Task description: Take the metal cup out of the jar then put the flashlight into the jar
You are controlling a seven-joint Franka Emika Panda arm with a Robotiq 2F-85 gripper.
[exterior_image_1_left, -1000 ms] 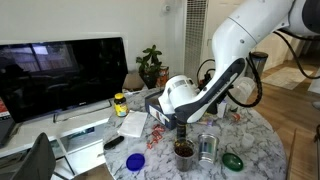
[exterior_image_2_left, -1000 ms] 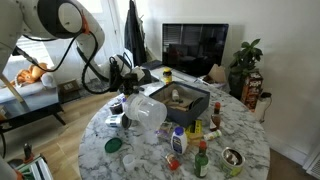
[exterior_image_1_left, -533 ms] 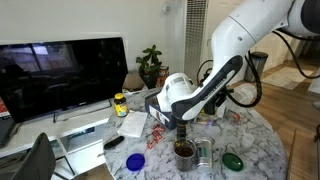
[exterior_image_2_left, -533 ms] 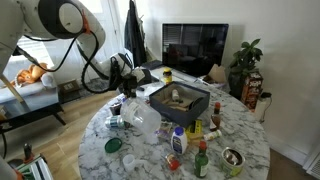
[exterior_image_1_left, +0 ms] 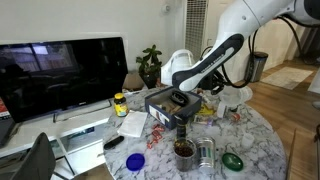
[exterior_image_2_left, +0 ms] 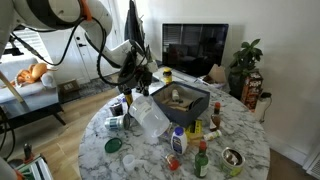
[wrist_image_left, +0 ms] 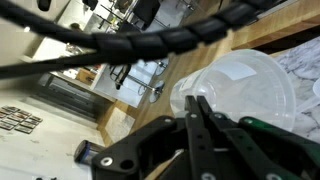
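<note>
1 step is in hand, as I judge it: carrying the big translucent tub.

In an exterior view the end effector (exterior_image_1_left: 226, 83) hangs high over the table (exterior_image_1_left: 255, 138), its fingers pressed together on the thin wall of a big translucent tub. The metal cup (exterior_image_1_left: 207, 150) lies on the marble below it and off to the side. The brown cup (exterior_image_1_left: 184, 150) is just beside the metal cup, well to the side of the fingertips. I see no jar around the metal cup, so the cup is out in the open.

To do this well, keep the fingers closed on the tub's wall and shift across to a clear spot. Then set the tub down before spreading the fingers, so the brown cup is not knocked.

In an exterior view from across the table, the end effector (exterior_image_2_left: 132, 88) is above a silvery cylinder that I take for the same metal cup (exterior_image_2_left: 118, 122). The cup is lower, a little aside and clear of the fingers. The big translucent tub (exterior_image_2_left: 150, 118) hangs tilted from them.

In the wrist view the end effector (wrist_image_left: 197, 104) comes to a point closed on the tub's thin wall. Beyond it the tub, the floor, the room and part of the table show, and neither cup nor jar is in view.
</note>
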